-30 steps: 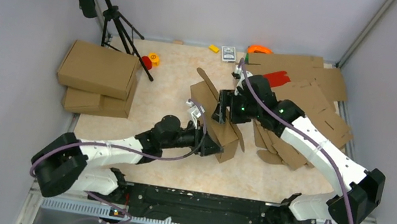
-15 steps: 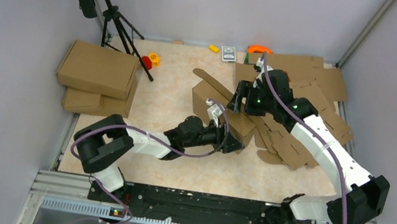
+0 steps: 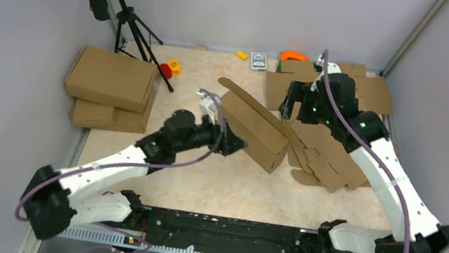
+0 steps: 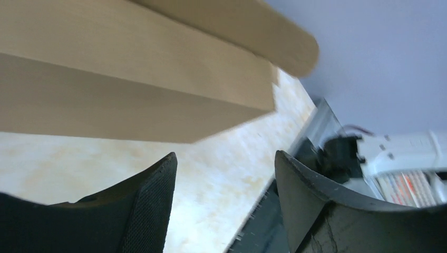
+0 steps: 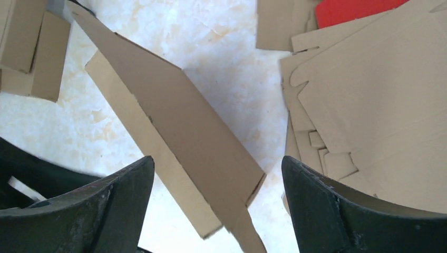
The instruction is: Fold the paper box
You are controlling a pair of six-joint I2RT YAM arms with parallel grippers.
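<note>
The paper box (image 3: 255, 130) lies in the middle of the table as a shallow brown carton, with a long flap sticking out toward the back left. My left gripper (image 3: 236, 146) sits just off its near-left side and is open. In the left wrist view the box (image 4: 132, 79) fills the top, and only tabletop shows between my left gripper's (image 4: 225, 154) fingers (image 4: 153, 205). My right gripper (image 3: 286, 107) hangs above the box's back-right end, open and apart from it. In the right wrist view it (image 5: 217, 158) looks down on the box (image 5: 179, 126).
A heap of flat cut cardboard sheets (image 3: 341, 137) covers the right side, with a red piece (image 5: 353, 9) among them. Folded boxes (image 3: 111, 79) are stacked at the left. A tripod (image 3: 127, 18) stands at the back left. Small items (image 3: 258, 60) line the back edge.
Both grippers have opened wider and drawn off the box, the left pulling back leftward and the right rising toward the back right. The box has settled lower on the table.
</note>
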